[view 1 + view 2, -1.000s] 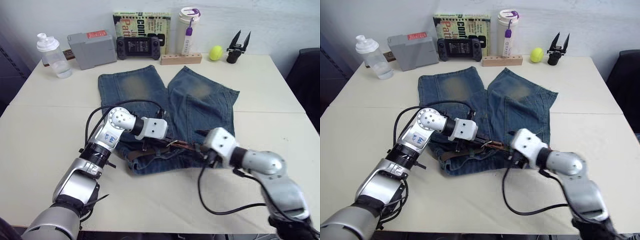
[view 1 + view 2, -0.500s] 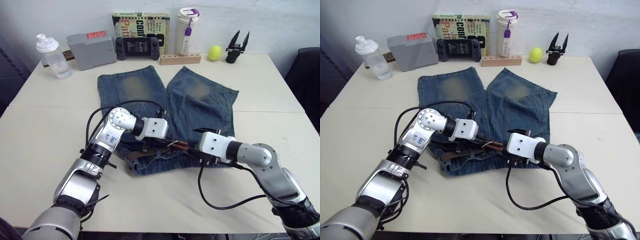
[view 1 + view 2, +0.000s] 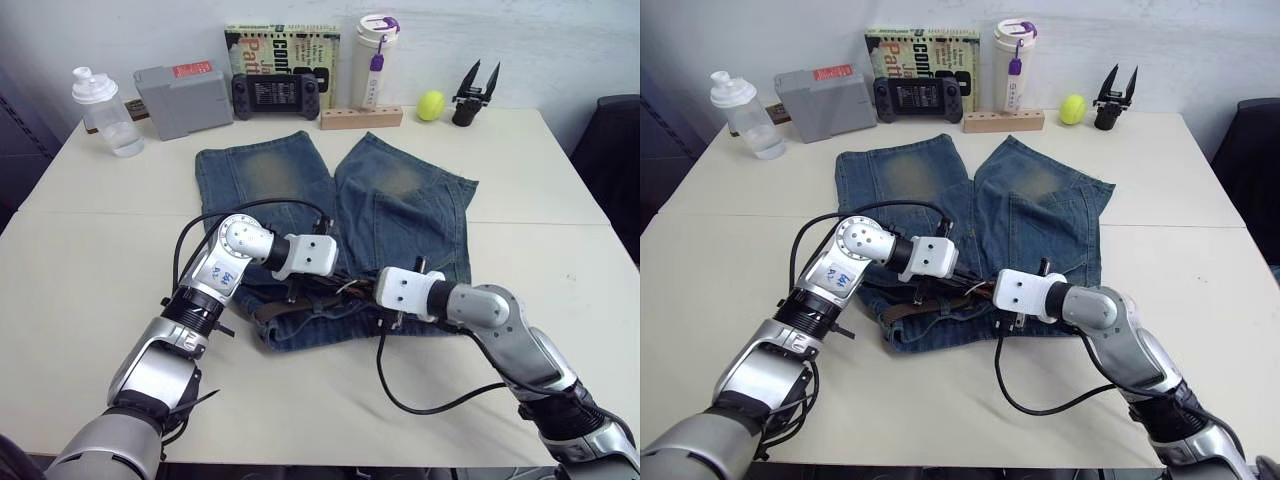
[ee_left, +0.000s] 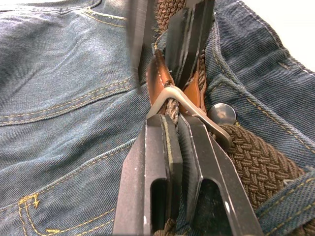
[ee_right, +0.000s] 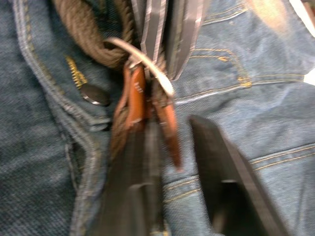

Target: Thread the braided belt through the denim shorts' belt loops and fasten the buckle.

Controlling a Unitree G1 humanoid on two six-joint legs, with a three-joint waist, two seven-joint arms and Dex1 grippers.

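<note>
The denim shorts [image 3: 400, 200] lie flat on the table, waistband towards me. Along the waistband runs the braided belt [image 4: 256, 162], and a denim belt loop [image 4: 293, 199] crosses it. My left gripper [image 3: 345, 280] is shut on the silver buckle [image 4: 167, 93], beside the shorts' metal button [image 4: 221, 114]. From the opposite side my right gripper [image 3: 368, 290] meets it tip to tip. Its fingers [image 5: 221, 187] stand apart around the belt's tan leather end [image 5: 170, 130] just below the buckle [image 5: 142, 59].
Along the cream table's [image 3: 80, 260] far edge stand a clear bottle [image 3: 105, 110], a grey box [image 3: 183, 95], a game controller [image 3: 277, 95], a book [image 3: 283, 45], a white tumbler [image 3: 374, 60], a wooden block [image 3: 361, 117], a yellow-green ball [image 3: 431, 105] and a black claw tool [image 3: 475, 95].
My right gripper has slid left along the waistband until it reaches the buckle and the left gripper. The left arm has stayed where it was.
</note>
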